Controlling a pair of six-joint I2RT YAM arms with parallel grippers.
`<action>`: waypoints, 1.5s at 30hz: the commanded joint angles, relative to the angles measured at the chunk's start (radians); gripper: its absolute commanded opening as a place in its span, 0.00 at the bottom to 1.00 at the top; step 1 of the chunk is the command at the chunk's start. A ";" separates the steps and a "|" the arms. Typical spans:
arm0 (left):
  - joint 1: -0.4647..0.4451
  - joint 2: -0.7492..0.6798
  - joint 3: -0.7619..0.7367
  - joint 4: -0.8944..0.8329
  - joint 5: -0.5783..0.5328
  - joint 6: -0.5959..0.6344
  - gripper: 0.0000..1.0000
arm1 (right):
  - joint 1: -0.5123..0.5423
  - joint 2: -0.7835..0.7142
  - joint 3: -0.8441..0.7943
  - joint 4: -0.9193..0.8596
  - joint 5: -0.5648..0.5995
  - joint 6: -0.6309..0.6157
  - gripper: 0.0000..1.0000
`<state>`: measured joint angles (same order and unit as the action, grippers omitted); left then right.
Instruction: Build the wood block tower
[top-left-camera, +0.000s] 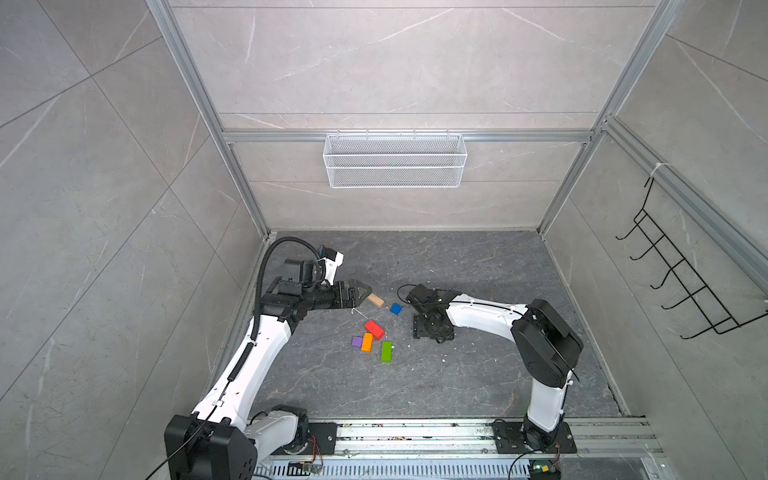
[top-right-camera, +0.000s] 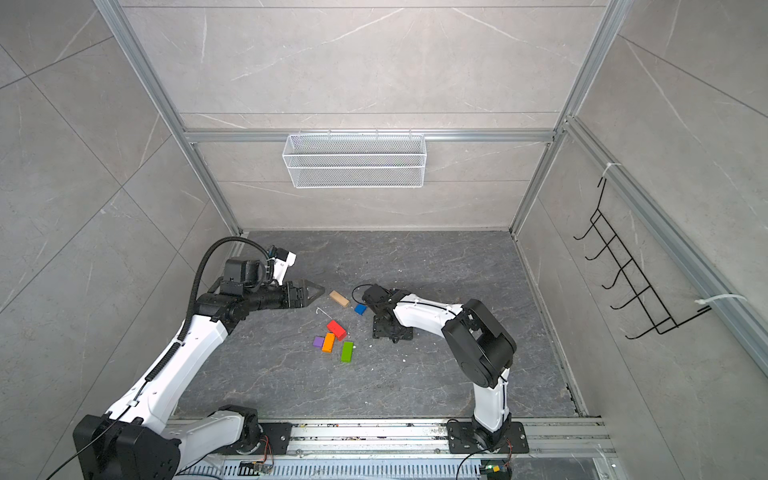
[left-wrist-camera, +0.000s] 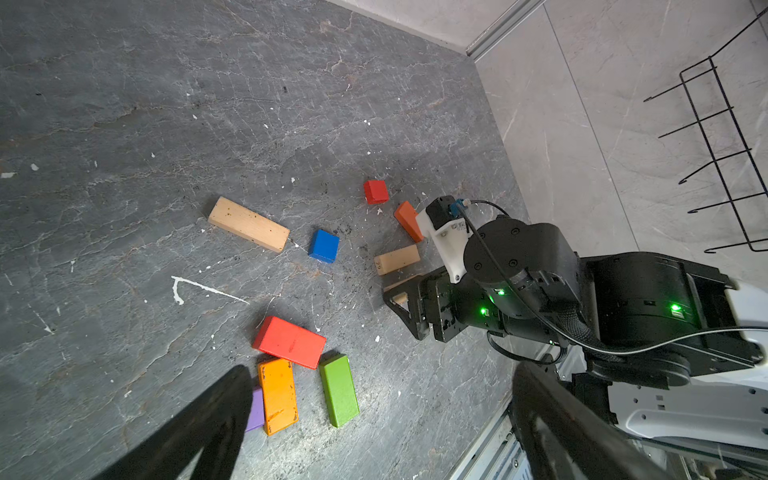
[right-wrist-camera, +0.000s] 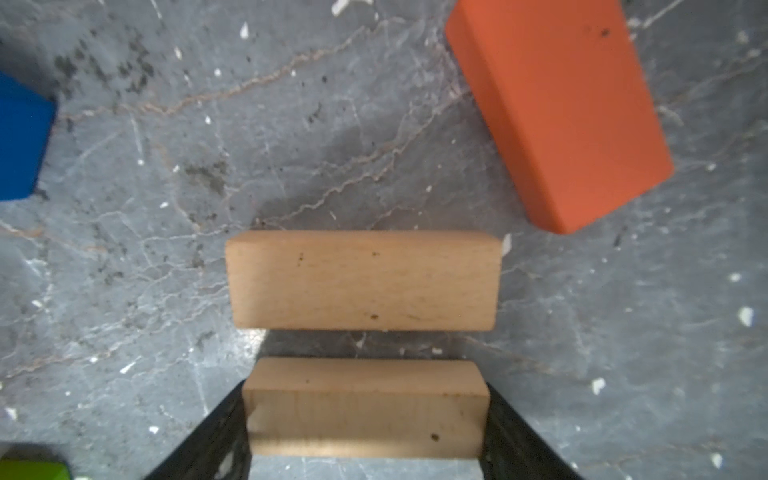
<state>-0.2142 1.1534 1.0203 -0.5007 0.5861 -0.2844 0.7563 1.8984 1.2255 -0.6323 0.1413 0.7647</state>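
1. Fingers of the left gripper (top-left-camera: 368, 290) spread wide and hold nothing in both top views; the wood blocks (top-left-camera: 367, 343) lie loose on the floor (top-left-camera: 478, 374), no tower begun: tan bar (top-left-camera: 375, 300), blue cube (top-left-camera: 395, 308), red bar (top-left-camera: 374, 329) among them.
2. From the left wrist, the right gripper (left-wrist-camera: 400, 300) grips a short tan block (left-wrist-camera: 400, 297); a second tan block (left-wrist-camera: 397, 259) lies just beside it.
3. From the right wrist, black fingers (right-wrist-camera: 216, 432) press both ends of that block. Judged light, stiff and smooth; flat parallel faces suit a centred hold, though painted ones may slip.
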 joint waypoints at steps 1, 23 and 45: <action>-0.005 -0.009 0.001 0.005 0.020 0.001 1.00 | -0.008 0.031 0.027 -0.020 -0.007 0.014 0.66; -0.005 -0.012 0.003 0.002 0.020 0.003 1.00 | -0.032 0.065 0.058 -0.029 0.004 0.000 0.68; -0.005 -0.013 0.001 0.001 0.019 0.003 1.00 | -0.041 0.086 0.082 -0.053 0.018 -0.032 0.80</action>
<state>-0.2146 1.1534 1.0203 -0.5007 0.5858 -0.2844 0.7238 1.9533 1.2964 -0.6548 0.1429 0.7471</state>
